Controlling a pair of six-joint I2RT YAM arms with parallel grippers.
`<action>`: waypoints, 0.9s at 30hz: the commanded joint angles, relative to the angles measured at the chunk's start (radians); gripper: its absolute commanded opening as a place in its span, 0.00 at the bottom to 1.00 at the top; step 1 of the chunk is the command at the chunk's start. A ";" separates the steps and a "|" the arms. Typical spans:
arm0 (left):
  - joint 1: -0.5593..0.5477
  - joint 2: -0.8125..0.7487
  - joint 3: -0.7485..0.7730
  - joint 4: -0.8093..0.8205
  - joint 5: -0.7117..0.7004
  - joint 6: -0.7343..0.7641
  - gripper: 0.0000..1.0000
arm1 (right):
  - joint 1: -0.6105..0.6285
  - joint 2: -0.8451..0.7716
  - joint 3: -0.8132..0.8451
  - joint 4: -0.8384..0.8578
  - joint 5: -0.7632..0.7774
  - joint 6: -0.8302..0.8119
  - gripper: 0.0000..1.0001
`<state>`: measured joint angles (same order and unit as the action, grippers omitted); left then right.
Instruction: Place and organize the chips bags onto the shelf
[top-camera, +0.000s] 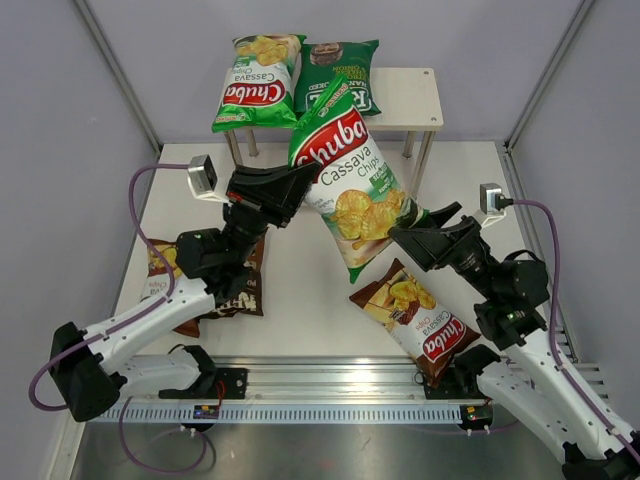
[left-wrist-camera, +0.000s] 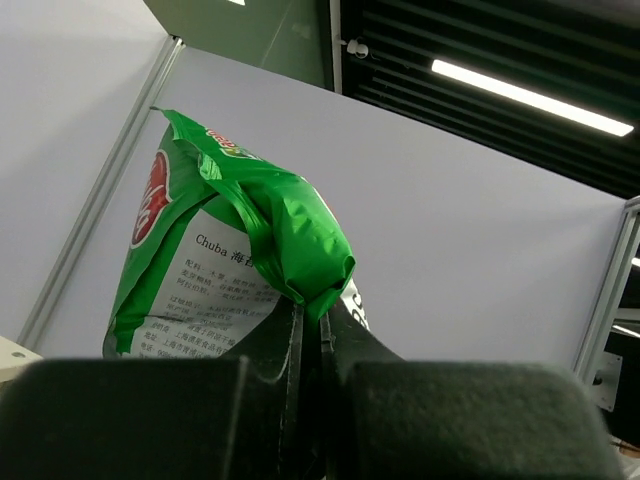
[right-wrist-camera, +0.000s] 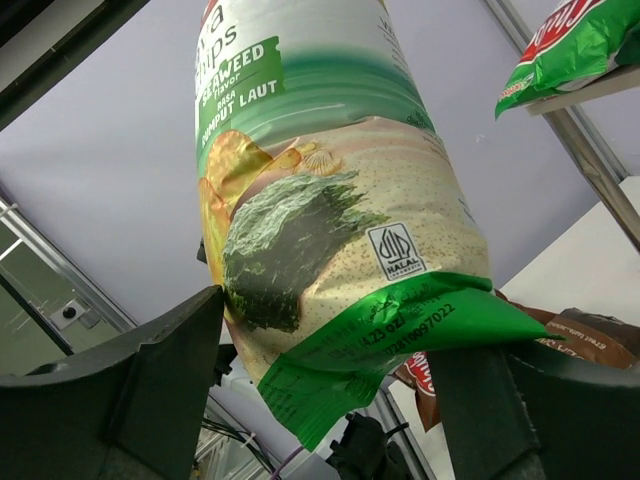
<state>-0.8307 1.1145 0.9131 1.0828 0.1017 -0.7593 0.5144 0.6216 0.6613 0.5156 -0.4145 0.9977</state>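
A light-green Chuba chips bag (top-camera: 345, 165) hangs tilted in the air in front of the shelf (top-camera: 412, 100). My left gripper (top-camera: 303, 183) is shut on its side edge; the left wrist view shows the green foil (left-wrist-camera: 290, 225) pinched between the closed fingers (left-wrist-camera: 288, 350). My right gripper (top-camera: 425, 223) stands open at the bag's lower end (right-wrist-camera: 330, 250), one finger (right-wrist-camera: 170, 370) on each side. Another light-green Chuba bag (top-camera: 255, 80) and a dark-green bag (top-camera: 338, 75) lie on the shelf's top board. A brown Chuba bag (top-camera: 418, 320) lies on the table.
A dark-brown bag (top-camera: 225, 290) lies on the table partly under my left arm. The right end of the shelf's top board is bare. Metal frame posts (top-camera: 540, 75) and grey walls close in the table at the back and sides.
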 joint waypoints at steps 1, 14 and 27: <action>-0.036 0.042 -0.025 -0.040 0.032 -0.077 0.00 | 0.024 0.009 0.014 0.106 -0.073 -0.005 0.88; -0.036 0.136 0.026 0.124 0.056 -0.212 0.00 | 0.026 0.014 -0.052 0.230 -0.098 0.139 1.00; -0.025 0.188 0.084 -0.012 0.147 -0.227 0.06 | 0.026 0.000 0.006 0.227 -0.030 0.125 0.65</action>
<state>-0.8387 1.2781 0.9825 1.2415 0.1390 -0.9913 0.5190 0.6525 0.5991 0.7010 -0.4858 1.1553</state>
